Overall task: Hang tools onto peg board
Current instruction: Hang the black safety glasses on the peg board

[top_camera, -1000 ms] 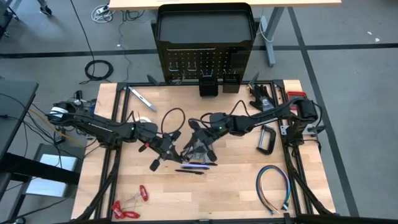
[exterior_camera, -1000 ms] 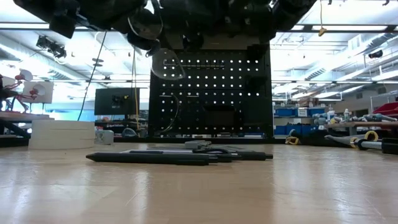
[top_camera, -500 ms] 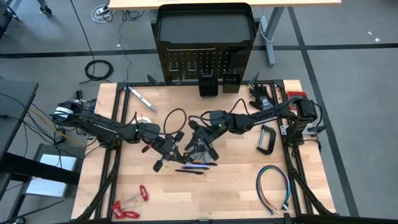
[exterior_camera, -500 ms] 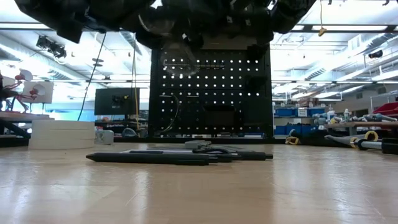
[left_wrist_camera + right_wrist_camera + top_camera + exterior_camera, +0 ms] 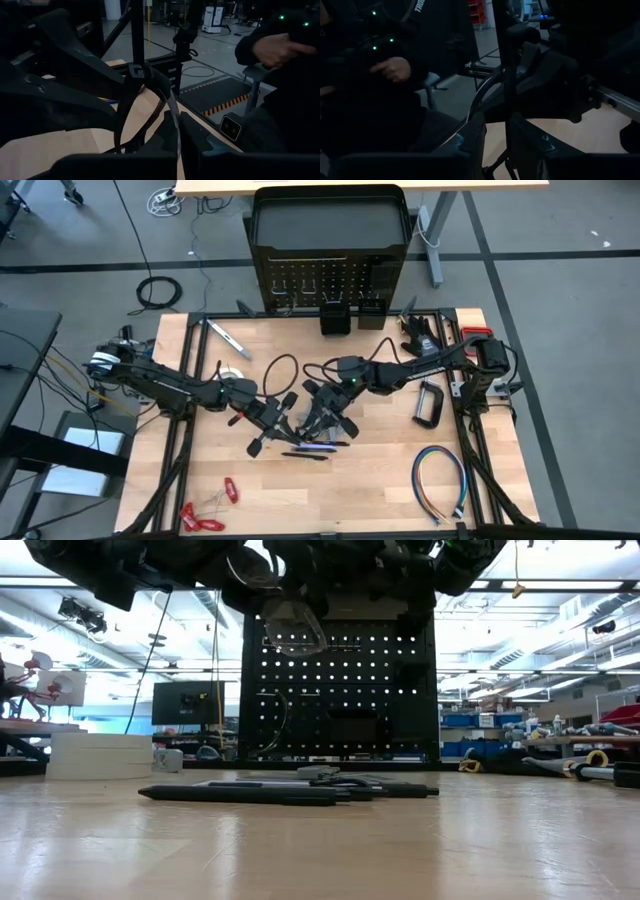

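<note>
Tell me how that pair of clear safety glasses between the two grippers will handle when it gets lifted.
Probably stiff: the pair of safety glasses keeps its shape where the left gripper pinches it. Likely light; it looks thin. The free end may swing near the right gripper.

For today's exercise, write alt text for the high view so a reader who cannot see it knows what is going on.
Seen from above, the left gripper and right gripper meet at the table's middle around a pair of clear safety glasses, above two dark pens. The black peg board stands at the far edge, with a C-clamp at right.
</note>
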Available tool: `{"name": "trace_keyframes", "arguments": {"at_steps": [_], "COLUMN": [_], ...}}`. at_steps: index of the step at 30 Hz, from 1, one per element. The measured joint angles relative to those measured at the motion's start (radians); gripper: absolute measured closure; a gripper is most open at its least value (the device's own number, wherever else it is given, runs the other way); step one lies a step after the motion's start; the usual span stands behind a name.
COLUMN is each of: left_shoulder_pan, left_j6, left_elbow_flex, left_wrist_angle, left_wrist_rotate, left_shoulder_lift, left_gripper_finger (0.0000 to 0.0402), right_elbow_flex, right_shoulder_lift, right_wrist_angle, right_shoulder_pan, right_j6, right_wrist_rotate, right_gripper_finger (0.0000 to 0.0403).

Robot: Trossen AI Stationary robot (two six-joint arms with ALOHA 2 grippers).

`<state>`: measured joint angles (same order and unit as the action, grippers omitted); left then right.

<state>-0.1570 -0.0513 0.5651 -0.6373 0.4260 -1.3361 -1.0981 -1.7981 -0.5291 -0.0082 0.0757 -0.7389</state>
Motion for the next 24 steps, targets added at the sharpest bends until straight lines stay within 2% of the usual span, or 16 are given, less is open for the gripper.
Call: {"name": "trace_keyframes", "arguments": {"at_steps": [15, 19, 24], "left_shoulder_pan": [0.013, 0.021, 0.034], "left_j6": [-0.050, -0.049, -0.054], "left_elbow_flex": [0.010, 0.071, 0.106], "left_wrist_angle": [-0.064, -0.056, -0.014], "left_wrist_rotate": [0.058, 0.105, 0.146], "left_shoulder_lift": [-0.023, -0.090, -0.120], "left_gripper_finger": [0.0399, 0.0399, 0.0399], "right_elbow_flex": [0.000, 0.000, 0.000], "right_shoulder_lift": [0.000, 0.000, 0.000], "right_wrist_angle": [-0.024, -0.010, 0.002], "right_shoulder_pan": [-0.007, -0.007, -0.006], "right_j6": [-0.072, -0.070, -0.040], "right_wrist_rotate": [-0.002, -0.022, -0.103], "right_gripper_finger": [0.0317, 0.0320, 0.0321]}}
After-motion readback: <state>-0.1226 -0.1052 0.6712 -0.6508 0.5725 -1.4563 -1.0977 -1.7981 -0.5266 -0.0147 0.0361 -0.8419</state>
